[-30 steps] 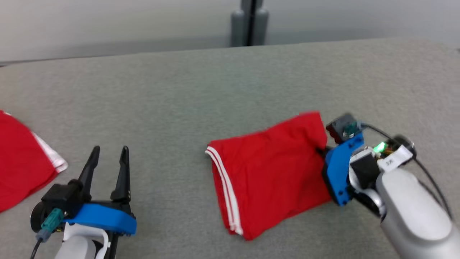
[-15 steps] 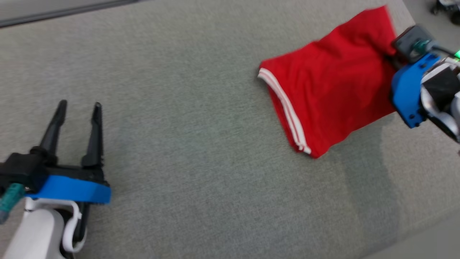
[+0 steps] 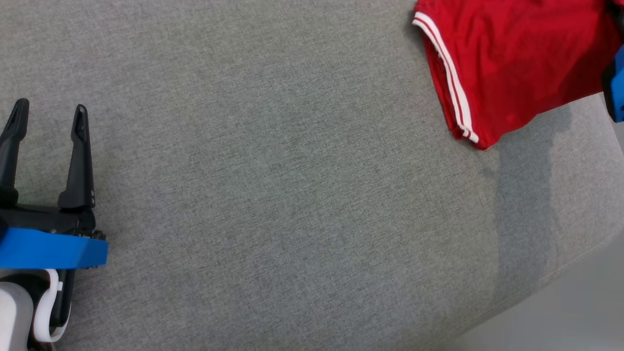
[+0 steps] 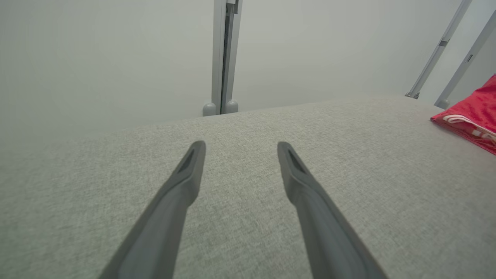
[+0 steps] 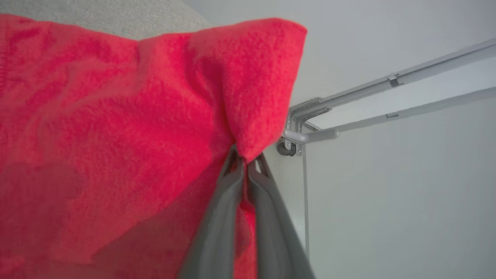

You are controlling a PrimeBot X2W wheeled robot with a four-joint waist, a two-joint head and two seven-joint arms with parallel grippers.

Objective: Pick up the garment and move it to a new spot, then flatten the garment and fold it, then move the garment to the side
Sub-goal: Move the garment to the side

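Nearest, at eight o'clock in the head view, the left gripper (image 3: 51, 105) is seen over the grey table (image 3: 292, 195), its fingers spread apart with nothing between them. Farther off, at one o'clock, the red garment (image 3: 512, 58) is found near the table's edge, one corner pinched between the closed fingers of the right gripper (image 5: 245, 159).

A red folded cloth garment (image 3: 512, 58), edged with two white stripes, right of the black-fingered, blue-based left tool (image 3: 51, 105); grey fabric worktop (image 3: 292, 195) beneath.
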